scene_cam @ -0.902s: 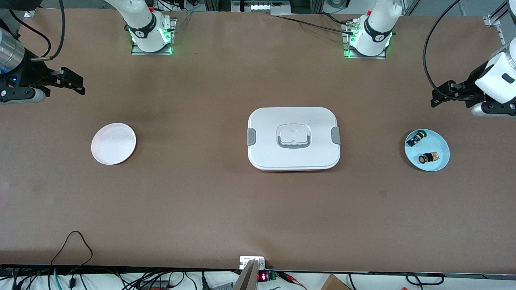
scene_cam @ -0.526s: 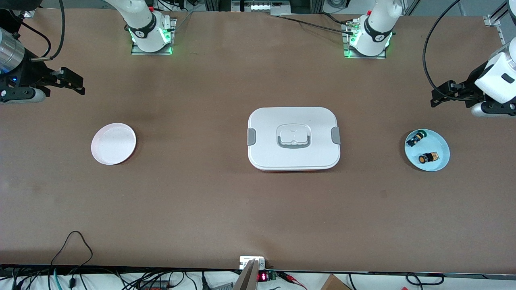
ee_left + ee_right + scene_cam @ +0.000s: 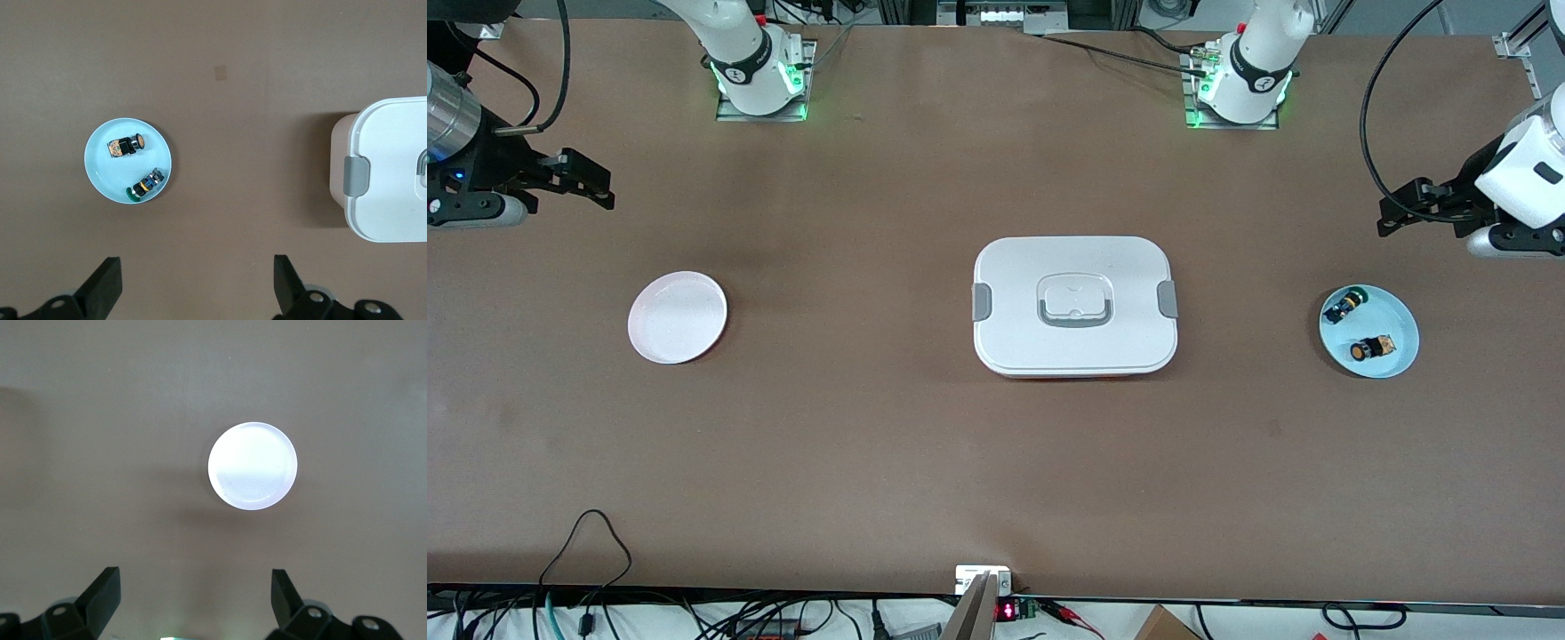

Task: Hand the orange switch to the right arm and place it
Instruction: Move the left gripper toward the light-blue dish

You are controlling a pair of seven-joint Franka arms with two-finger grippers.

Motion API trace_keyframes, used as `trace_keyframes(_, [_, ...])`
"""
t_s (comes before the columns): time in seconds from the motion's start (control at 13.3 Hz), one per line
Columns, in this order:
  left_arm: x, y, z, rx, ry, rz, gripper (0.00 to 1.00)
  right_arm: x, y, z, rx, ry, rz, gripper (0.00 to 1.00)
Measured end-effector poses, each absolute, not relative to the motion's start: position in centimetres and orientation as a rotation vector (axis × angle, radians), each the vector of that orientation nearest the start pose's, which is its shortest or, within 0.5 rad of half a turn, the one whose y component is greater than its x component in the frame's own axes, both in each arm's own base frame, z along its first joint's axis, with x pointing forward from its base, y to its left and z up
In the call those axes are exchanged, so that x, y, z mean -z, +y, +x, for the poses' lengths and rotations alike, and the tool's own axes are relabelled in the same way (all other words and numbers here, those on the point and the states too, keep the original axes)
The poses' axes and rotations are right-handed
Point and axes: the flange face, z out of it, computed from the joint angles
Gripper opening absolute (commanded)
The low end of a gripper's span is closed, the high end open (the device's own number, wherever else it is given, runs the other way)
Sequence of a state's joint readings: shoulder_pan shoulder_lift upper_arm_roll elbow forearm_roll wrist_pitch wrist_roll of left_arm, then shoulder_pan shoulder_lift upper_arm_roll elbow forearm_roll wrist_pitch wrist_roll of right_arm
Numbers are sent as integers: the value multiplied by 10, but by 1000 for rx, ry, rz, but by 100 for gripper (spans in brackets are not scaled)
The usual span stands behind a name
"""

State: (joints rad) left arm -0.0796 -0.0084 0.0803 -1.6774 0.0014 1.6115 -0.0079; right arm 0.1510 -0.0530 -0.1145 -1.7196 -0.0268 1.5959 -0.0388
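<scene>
The orange switch (image 3: 1369, 348), a small black button with an orange face and a tan block, lies in a light blue dish (image 3: 1399, 356) at the left arm's end of the table; it also shows in the left wrist view (image 3: 127, 145). My left gripper (image 3: 1392, 218) is open and empty, up in the air over bare table beside the dish. My right gripper (image 3: 598, 188) is open and empty, up over bare table at the right arm's end, waiting. Both wrist views show wide-apart fingers with nothing between them.
A green-faced black switch (image 3: 1344, 307) lies in the same blue dish. A white lidded box (image 3: 1005, 338) sits mid-table. A white plate (image 3: 677, 317) lies toward the right arm's end and shows in the right wrist view (image 3: 252, 465).
</scene>
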Motion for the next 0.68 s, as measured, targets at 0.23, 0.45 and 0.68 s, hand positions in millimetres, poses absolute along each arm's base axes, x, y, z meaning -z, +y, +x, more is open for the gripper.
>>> trace_keyframes(0.23, [-581, 7, 550, -121, -37, -3138, 100, -585, 15, 536, -114, -122, -3158, 100])
trace_keyframes(0.45, [-580, 7, 549, -133, -44, -3138, 100, -584, 15, 536, -116, -122, -3158, 100])
trace_keyframes(0.68, [-579, 8, 549, -137, -48, -3137, 100, -584, 15, 536, -116, -122, -3158, 100])
